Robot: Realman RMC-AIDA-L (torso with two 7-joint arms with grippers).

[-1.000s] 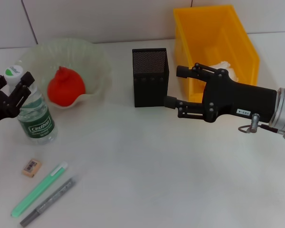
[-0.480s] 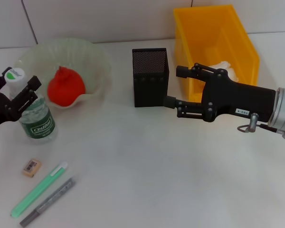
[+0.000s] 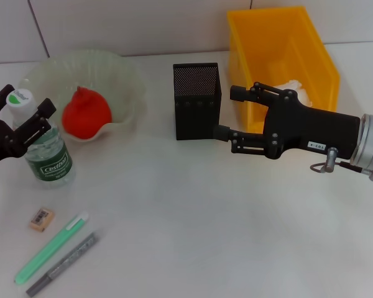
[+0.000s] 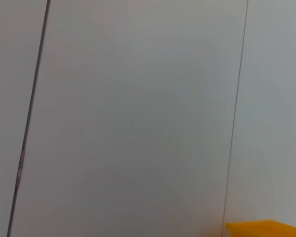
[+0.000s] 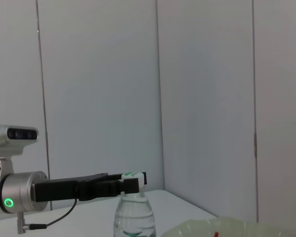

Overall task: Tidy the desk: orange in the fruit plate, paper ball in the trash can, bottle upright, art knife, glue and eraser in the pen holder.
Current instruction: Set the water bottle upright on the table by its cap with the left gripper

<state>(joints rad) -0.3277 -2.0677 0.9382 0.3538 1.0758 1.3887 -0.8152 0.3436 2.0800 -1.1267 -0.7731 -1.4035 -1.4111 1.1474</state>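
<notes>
Pale wall panels (image 4: pixel 138 118) with thin seams — a yellow bin corner (image 4: pixel 264 228) low down.

A white, matte desk (image 3: pixel 193 217) fills most of the head view, evenly lit, with only soft, faint shadows on its surface. Behind its far edge rises a pale wall (image 3: pixel 130 25) of large smooth panels, split by thin dark seams; one seam slants down at the left and another runs along the base where wall meets desk. In the wrist views the same wall shows as tall grey-white panels (image 4: pixel 138 113) divided by narrow vertical joints (image 5: pixel 158 94). The light is diffuse and cool, with no sharp highlights on wall or desk.
</notes>
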